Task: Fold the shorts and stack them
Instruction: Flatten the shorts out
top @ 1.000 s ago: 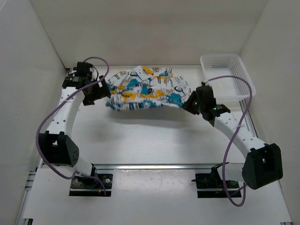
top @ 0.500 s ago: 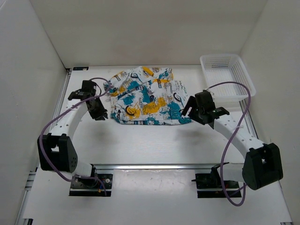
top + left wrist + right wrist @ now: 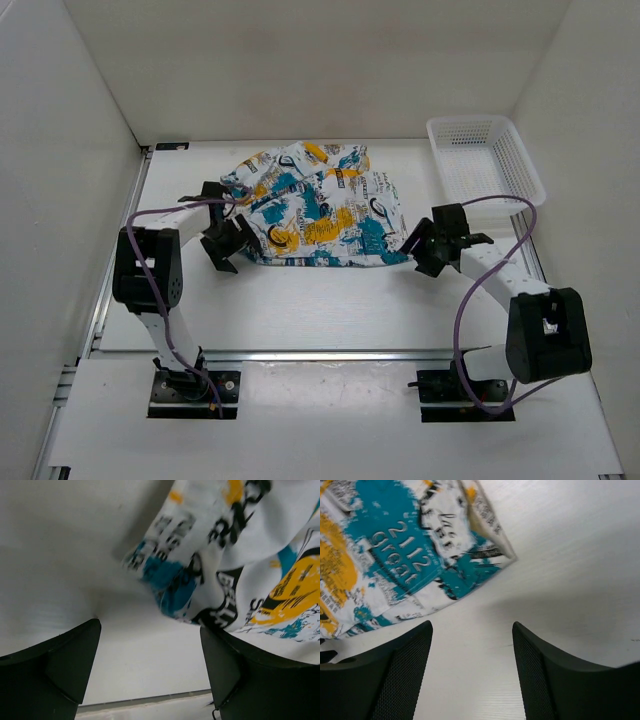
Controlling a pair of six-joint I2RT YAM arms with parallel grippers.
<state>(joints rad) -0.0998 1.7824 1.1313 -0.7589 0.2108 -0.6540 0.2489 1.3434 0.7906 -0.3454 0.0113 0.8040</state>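
The shorts [image 3: 315, 205], white with teal, yellow-orange and black print, lie flat and a little rumpled on the table at the back middle. My left gripper [image 3: 238, 240] is open and empty just off their left edge; the left wrist view shows that edge of the shorts [image 3: 240, 565] above its spread fingers. My right gripper [image 3: 415, 247] is open and empty just off their right corner; the right wrist view shows that corner of the shorts [image 3: 410, 560] lying on the table beyond its fingers.
A white plastic mesh basket [image 3: 484, 165] stands at the back right, close behind the right arm. White walls close the table in on the left, back and right. A metal rail [image 3: 330, 355] runs across the near side.
Both grippers let go of the shorts above the table, and the shorts came down flat on it. Both have opened and drawn back off the cloth's edges.
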